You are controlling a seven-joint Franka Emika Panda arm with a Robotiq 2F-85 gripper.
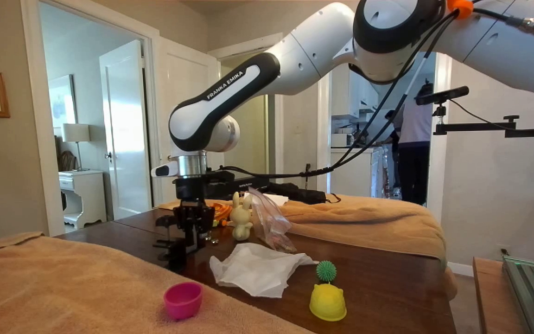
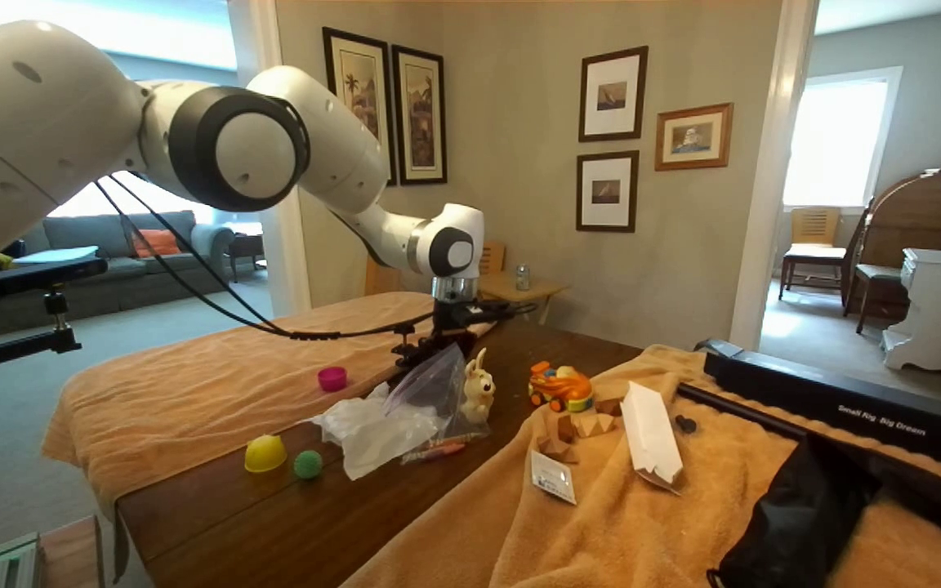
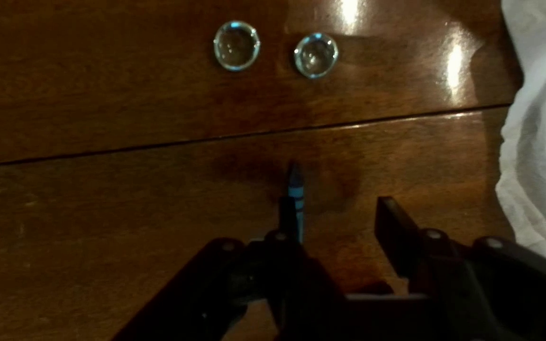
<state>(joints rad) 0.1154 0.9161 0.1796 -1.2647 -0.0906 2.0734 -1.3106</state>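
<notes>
While the gripper [image 3: 338, 203] stands parted, a blue crayon [image 3: 296, 192] seemingly lies by one finger [image 3: 286, 217].

Blue crayon [image 3: 296, 189], black end effector [image 3: 338, 213], red-brown counter [image 3: 112, 213].
Shows dark bands across the crayon's blue, with a darker tip; carries streaky wood grain and a thin black seam on the counter. Glints pale blue around two clear glassy rounds [image 3: 236, 46]. Reads plain white on the crumpled sheet [image 1: 257, 269], magenta on the small bowl [image 1: 182, 300], bright yellow on the eared cup [image 1: 328, 304], green on the spiky ball [image 1: 326, 271], cream on the rabbit figure [image 1: 241, 220], orange and yellow on the toy vehicle [image 2: 560, 388], peach-orange on the towels [image 1: 63, 287]. Tinges the plastic bag [image 2: 438, 388] faintly violet. Pairs white with black on the robot arm [image 1: 311, 60].
</notes>
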